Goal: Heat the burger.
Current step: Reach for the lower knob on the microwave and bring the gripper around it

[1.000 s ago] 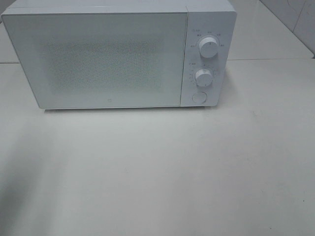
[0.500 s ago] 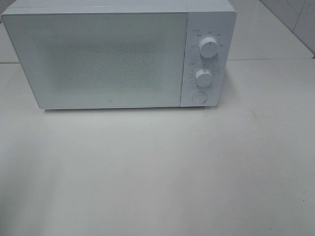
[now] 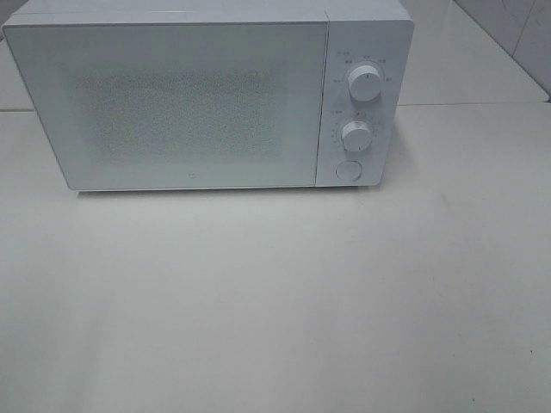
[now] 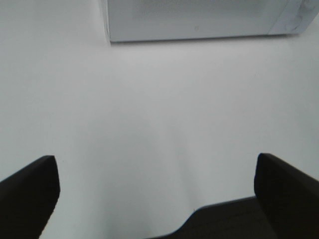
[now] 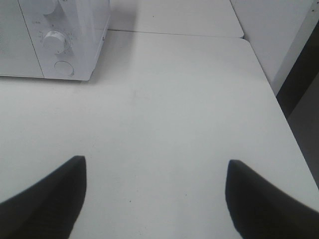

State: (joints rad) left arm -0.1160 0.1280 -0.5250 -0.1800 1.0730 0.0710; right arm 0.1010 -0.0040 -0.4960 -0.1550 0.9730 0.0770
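**Burger out of sight, door closed**

The burger shows in no view, and I cannot tell if it sits behind the closed microwave point(image 3: 172, 103) at 12 o'clock on the desk point(image 3: 275, 301). The round button point(image 3: 348, 170), at 3 o'clock of the door, seems nearer the right fingers point(image 5: 45, 194). These and the left fingers point(image 4: 30, 189) are spread, holding nothing.

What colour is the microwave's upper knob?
The upper knob is white; exterior high view shows it best.
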